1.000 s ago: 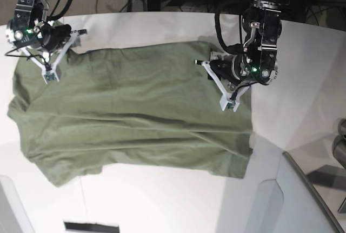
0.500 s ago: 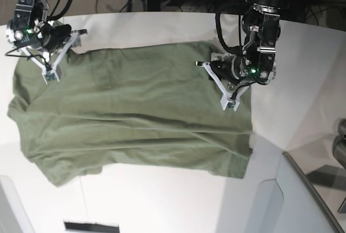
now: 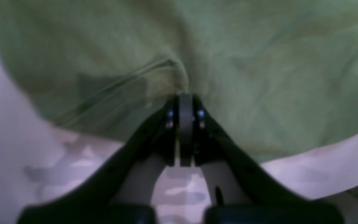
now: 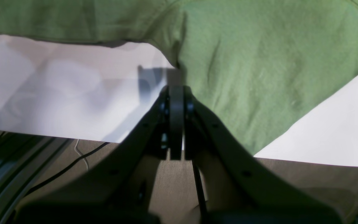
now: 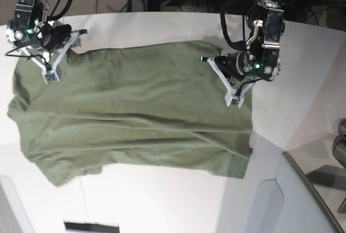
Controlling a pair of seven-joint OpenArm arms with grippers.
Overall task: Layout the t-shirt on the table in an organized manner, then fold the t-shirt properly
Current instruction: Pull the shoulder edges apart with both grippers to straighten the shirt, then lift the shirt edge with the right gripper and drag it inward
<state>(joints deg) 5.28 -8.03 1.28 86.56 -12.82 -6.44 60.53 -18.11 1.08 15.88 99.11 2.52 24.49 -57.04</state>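
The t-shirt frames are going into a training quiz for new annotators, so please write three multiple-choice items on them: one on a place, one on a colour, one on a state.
1. Where does the t-shirt lie?
A. spread on the white table
B. hanging off a chair
C. stuffed in a basket

2. What colour is the t-shirt?
A. navy blue
B. olive green
C. red

3. How does the left tool stand?
A. wide open, high above the cloth
B. out of every view
C. shut on the t-shirt's edge

Answers:
1. A, since the base view shows the shirt flat on the tabletop between the two arms.
2. B, since every view shows plain olive-green fabric.
3. C, since the left wrist view shows the jaws together with fabric puckered at their tip.

The right tool is also shut, at the shirt's edge in its wrist view.
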